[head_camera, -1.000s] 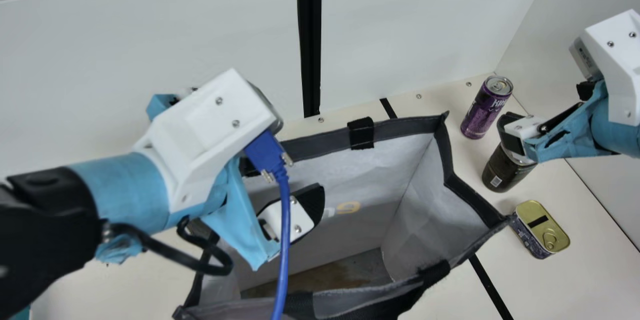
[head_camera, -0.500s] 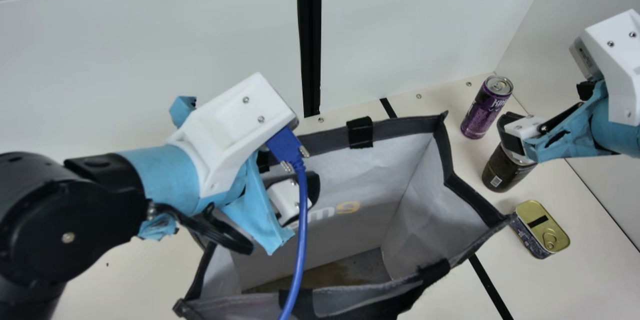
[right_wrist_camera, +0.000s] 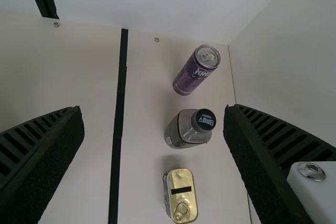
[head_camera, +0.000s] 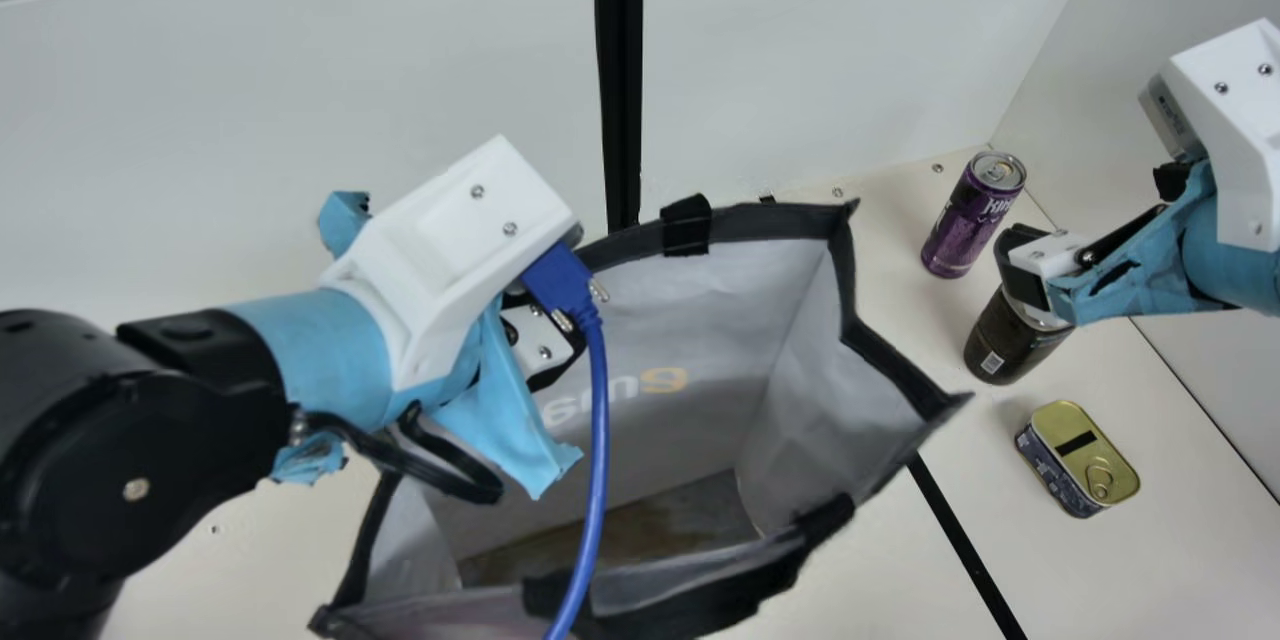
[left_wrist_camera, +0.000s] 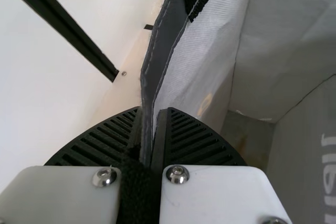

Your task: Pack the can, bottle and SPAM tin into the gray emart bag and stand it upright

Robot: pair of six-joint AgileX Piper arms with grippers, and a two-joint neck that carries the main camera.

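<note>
In the main view, a gray emart bag [head_camera: 700, 320] of fabric, with dark trim and black strap pieces, spreads its mouth wide across the lower middle of the frame. The left claw [head_camera: 560, 365], left of the center, is pinching the bag's dark gray rim [head_camera: 765, 220]; the left wrist view shows its two black ribbed fingers [left_wrist_camera: 197, 137] close together, with the rim's edge between them. A blue cable [head_camera: 600, 400] hangs from this arm in front of the bag's opening.

The task's three things stand or lie outside the bag, on the cream bench [head_camera: 1180, 480] at the right of the frame. A tall purple metal can [head_camera: 970, 220] stands upright in the upper right. Just beside it, nearer the middle of the right side, stands a dark brown bottle [head_camera: 1005, 345] with a black cap [right_wrist_camera: 205, 119]. Lower down lies the SPAM tin [head_camera: 1085, 460], rectangular, with a gold ring-pull lid facing up and dark sides. The right claw [head_camera: 1022, 265] is over the bottle, its ribbed fingers spread wide. A black strip [head_camera: 965, 540] crosses the bench between the bag and the tin.
</note>
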